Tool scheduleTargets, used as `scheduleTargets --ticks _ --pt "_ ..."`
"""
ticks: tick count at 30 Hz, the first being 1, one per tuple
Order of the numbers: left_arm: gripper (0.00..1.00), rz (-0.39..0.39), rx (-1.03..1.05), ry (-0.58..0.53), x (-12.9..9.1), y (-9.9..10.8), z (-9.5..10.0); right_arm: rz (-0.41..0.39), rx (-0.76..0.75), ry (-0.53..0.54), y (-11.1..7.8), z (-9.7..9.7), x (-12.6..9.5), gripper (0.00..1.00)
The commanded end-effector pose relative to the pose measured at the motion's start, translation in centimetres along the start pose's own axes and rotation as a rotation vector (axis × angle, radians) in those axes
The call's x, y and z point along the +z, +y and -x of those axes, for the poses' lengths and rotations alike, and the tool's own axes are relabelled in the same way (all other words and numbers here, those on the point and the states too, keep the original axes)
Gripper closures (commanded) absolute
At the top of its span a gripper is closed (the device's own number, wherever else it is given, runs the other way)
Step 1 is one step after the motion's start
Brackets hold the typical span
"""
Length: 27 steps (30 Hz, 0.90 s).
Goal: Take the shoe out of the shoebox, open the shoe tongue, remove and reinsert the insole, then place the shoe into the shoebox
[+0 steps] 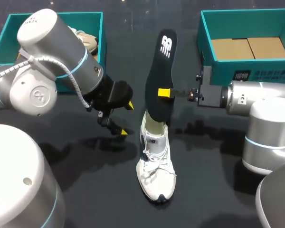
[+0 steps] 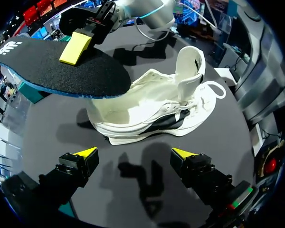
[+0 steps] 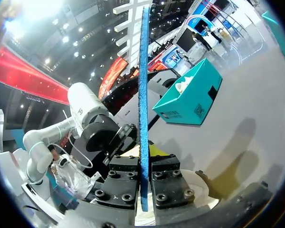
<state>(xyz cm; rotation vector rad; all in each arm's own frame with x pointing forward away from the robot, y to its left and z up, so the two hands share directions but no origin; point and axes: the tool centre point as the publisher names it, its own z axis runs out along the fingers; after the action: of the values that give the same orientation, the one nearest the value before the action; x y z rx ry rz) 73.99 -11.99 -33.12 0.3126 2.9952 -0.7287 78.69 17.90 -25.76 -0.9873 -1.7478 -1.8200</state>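
Insole over shoe, right shoebox beside

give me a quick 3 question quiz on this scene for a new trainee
1. True or false: the right gripper is shut on the insole.
2. How is the shoe sitting? A on its side; B upright on its sole; C upside down.
3. Fill in: the left gripper is ____.
Key: 1 true; 2 B; 3 open.
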Motion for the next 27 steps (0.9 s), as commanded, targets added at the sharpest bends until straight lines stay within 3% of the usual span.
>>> scheduleTargets --ticks 1,10,27 --pt "0.0 -0.005 0.001 0.0 0.3 0.2 0.1 0.006 0.001 -0.022 -0.3 -0.8 0.4 1.0" --pt "0.0 -0.023 0.007 -0.007 0.6 0.2 0.1 0.006 0.001 -0.022 -0.3 -0.8 0.4 1.0" --pt "0.0 -0.029 -0.011 0.015 2.4 -0.3 1.0 0.038 -0.036 -0.022 -1.9 1.0 1.5 1.0"
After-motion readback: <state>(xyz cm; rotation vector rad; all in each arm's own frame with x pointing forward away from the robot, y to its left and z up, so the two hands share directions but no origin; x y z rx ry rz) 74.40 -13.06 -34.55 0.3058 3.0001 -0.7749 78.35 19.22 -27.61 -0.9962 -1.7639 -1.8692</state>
